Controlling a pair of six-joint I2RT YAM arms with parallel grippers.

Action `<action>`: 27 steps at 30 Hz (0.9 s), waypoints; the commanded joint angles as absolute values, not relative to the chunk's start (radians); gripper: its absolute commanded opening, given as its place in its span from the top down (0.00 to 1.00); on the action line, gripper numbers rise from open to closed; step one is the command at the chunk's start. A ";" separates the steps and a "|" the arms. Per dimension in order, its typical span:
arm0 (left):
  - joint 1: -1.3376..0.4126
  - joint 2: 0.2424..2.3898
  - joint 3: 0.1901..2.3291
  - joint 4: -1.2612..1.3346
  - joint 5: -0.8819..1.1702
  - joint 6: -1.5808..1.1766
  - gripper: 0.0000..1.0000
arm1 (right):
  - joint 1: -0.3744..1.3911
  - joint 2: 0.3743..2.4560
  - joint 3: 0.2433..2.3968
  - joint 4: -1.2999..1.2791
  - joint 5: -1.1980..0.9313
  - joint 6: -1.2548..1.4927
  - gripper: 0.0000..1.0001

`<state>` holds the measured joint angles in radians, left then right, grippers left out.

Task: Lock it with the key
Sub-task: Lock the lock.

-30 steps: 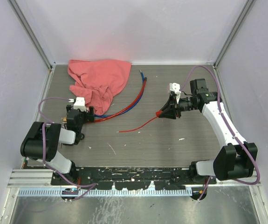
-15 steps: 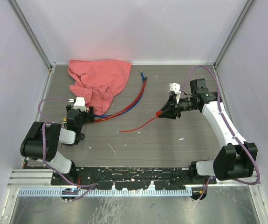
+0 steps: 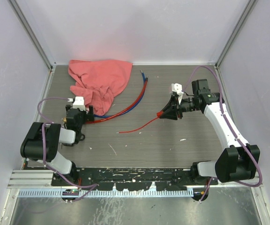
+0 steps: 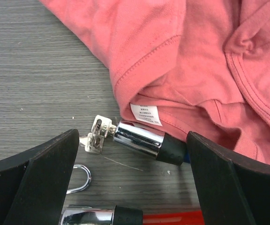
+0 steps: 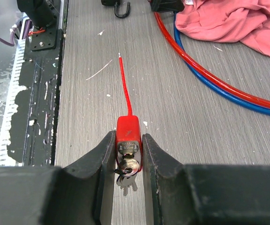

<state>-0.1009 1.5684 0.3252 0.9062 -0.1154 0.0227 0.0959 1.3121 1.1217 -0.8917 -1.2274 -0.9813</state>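
Now the right claw (image 5: pixel 127 140) is squeezing a little red lock (image 5: pixel 128 130) between its two black fingers, one finger on each flat side. A small silver key (image 5: pixel 127 176) sticks in the round, shiny keyhole at the end of the lock closest to the claw's wrist. A thin red wire (image 5: pixel 124 84) comes out of the far end of the lock and runs nearly straight away from the claw. It sticks out in the air above the grey, streaky wooden table (image 5: pixel 88 93). Farther out and off to one side of this claw lie two thick, smooth cords (image 5: pixel 247 99), one red and one blue, curving side by side. The left claw (image 4: pixel 132 137) is spread wide and holds nothing. Between its fingers, flat on the table, lies a shiny silver tube (image 4: pixel 137 139). The tube has a black rubber end (image 4: pixel 171 150), and a bunch of keys (image 4: pixel 96 133) sits at its other end. Just past the tube is a soft, crumpled pink cloth (image 4: pixel 196 56) with a small white tag (image 4: pixel 146 114).
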 commanded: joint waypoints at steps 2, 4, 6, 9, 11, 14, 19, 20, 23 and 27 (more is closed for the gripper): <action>-0.072 1.490 0.383 0.841 -0.075 0.009 0.02 | 0.093 1.253 1.161 -0.891 -1.297 -0.976 0.99; -0.072 1.382 0.458 0.600 -0.056 -0.001 0.02 | 0.094 1.251 1.174 -0.893 -1.296 -0.964 0.99; -0.072 1.289 0.593 0.316 -0.075 -0.074 0.02 | 0.093 1.246 1.192 -0.896 -1.284 -0.953 0.99; -0.075 1.145 0.701 0.069 -0.013 -0.095 0.02 | 0.093 1.239 1.220 -0.899 -1.271 -0.925 0.99; -0.075 1.058 0.717 0.016 0.052 -0.133 0.02 | 0.093 1.238 1.253 -0.912 -1.269 -0.908 0.99; -0.075 0.944 0.715 -0.011 0.134 -0.248 0.02 | 0.093 1.245 1.314 -0.949 -1.271 -0.885 0.99; -0.074 0.829 0.679 -0.016 0.282 -0.484 0.02 | 0.094 1.244 1.405 -0.941 -1.281 -0.763 0.99; -0.073 0.817 0.670 -0.005 0.359 -0.535 0.02 | 0.094 1.238 1.406 -0.906 -1.280 -0.705 0.99; -0.075 0.797 0.594 0.165 0.564 -0.756 0.02 | 0.094 1.210 1.398 -0.773 -1.252 -0.518 0.99; -0.093 0.738 0.467 0.431 0.628 -1.051 0.02 | 0.094 1.200 1.399 -0.644 -1.214 -0.327 0.99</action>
<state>-0.0792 0.7986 0.5465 0.1658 0.4553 -0.6941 0.0959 1.2358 1.3651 -0.8215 -1.2198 -0.5797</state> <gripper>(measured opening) 0.988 0.295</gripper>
